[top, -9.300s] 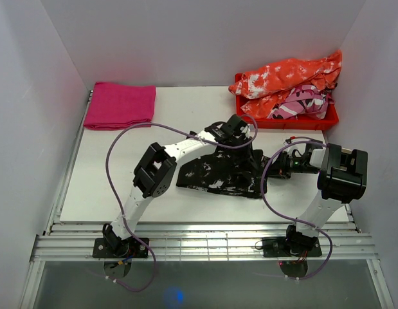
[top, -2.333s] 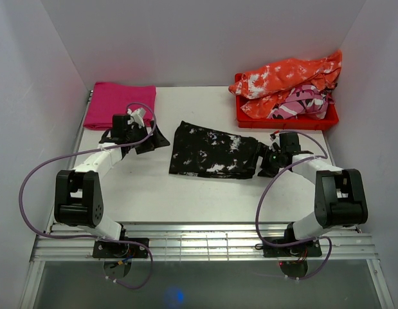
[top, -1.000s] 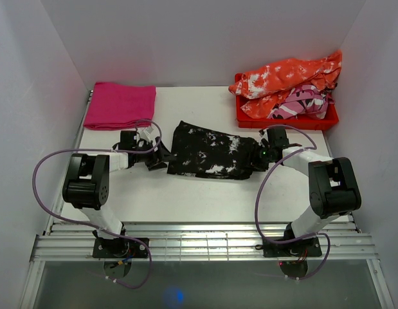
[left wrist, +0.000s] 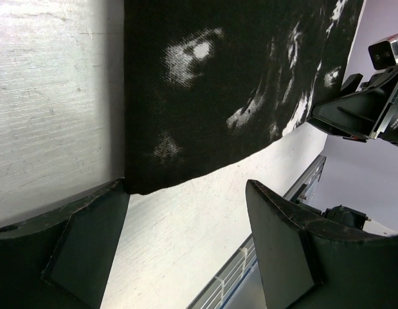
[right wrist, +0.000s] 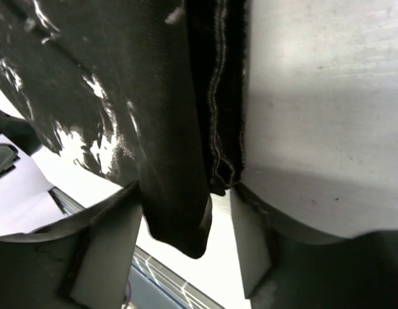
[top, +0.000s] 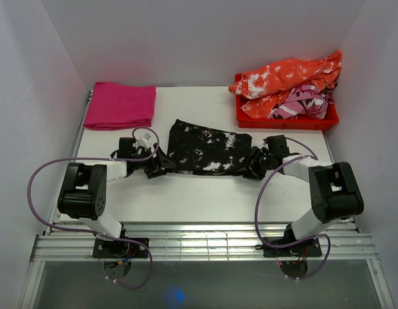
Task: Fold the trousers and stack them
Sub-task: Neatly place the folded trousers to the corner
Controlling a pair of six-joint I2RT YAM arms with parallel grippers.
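Beside the trousers [top: 210,149], left fingers [left wrist: 83,251] gape, right fingers [right wrist: 108,251] straddle the hem, grip unclear; limp cloth likely suits corner pinches.

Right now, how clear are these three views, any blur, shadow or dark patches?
Top external view: even light, sharp, soft shadows only. Left wrist view: its fingers are dark and soft, with a shadow band beside the trousers. Right wrist view: trousers nearly black, but the stitching and white patches read.
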